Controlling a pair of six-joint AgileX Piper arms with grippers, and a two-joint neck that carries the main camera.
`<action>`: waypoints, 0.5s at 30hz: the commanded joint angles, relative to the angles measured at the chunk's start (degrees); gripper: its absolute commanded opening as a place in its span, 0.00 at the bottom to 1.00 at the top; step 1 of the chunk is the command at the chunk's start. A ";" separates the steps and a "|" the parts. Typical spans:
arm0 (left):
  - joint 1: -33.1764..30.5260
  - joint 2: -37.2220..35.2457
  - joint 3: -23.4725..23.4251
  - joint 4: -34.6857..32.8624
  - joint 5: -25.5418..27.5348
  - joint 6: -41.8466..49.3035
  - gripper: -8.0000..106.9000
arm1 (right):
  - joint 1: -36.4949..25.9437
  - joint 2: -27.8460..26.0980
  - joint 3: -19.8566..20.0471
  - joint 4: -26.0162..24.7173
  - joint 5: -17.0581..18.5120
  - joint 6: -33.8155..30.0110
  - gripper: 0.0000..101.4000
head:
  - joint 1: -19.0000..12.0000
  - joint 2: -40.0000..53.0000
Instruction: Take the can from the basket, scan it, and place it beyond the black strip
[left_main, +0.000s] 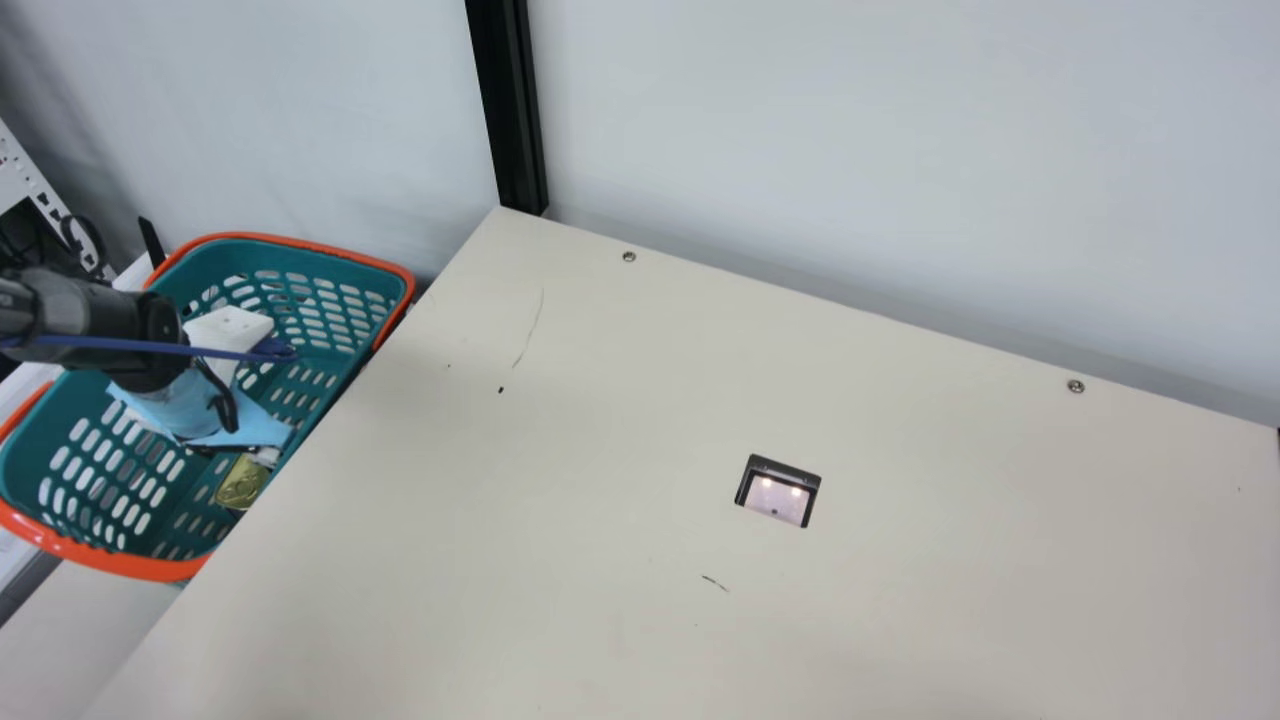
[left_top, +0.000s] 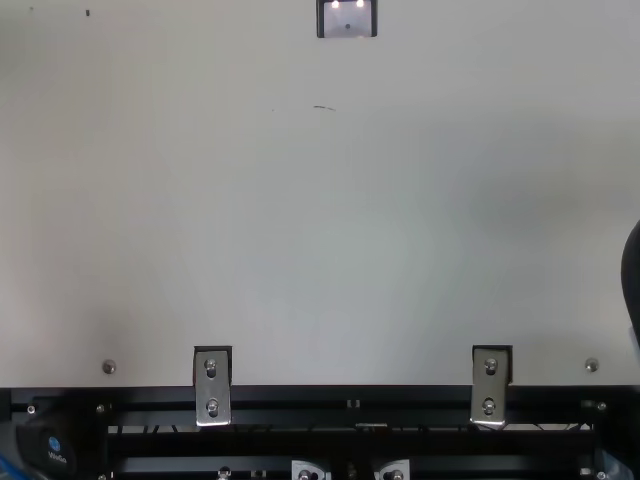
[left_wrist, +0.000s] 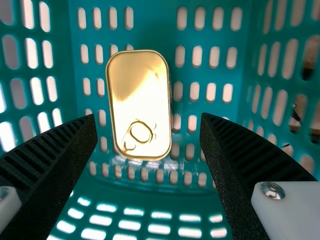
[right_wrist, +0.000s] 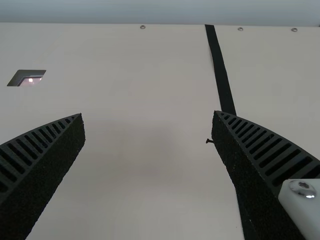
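Observation:
My left gripper (left_main: 222, 436) reaches down into the teal basket (left_main: 330, 260) in the main view, just above the gold can (left_main: 243, 482). In the left wrist view that gripper (left_wrist: 148, 119) is open. The flat rectangular can (left_wrist: 139, 102), its pull ring facing up, lies on the floor of the basket (left_wrist: 150, 200), beyond the fingertips and untouched. My right gripper (right_wrist: 148, 115) stands open over the table with nothing between its fingers. The black strip (right_wrist: 222, 80) runs along the table, partly behind one of its fingers. A scanner (left_main: 777, 495) is set in the table.
The basket's orange rim (left_main: 130, 568) sits against the table's left edge. Beyond the table (left_main: 560, 420) rises a pale wall with a black post (left_main: 510, 110). A black frame rail (left_top: 350, 405) with metal brackets lines the near edge.

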 joint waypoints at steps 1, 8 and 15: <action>0.39 2.37 -1.71 -0.33 0.08 0.47 0.85 | 0.00 0.00 0.00 0.00 0.00 0.00 1.00 | -1.70 0.74; 1.50 7.94 -7.31 -1.76 0.64 1.45 0.85 | 0.00 0.00 0.00 0.00 0.00 0.00 1.00 | -1.70 0.74; 1.89 11.74 -11.90 -3.47 2.17 1.00 0.85 | 0.00 0.00 0.00 0.00 0.00 0.00 1.00 | -1.70 0.74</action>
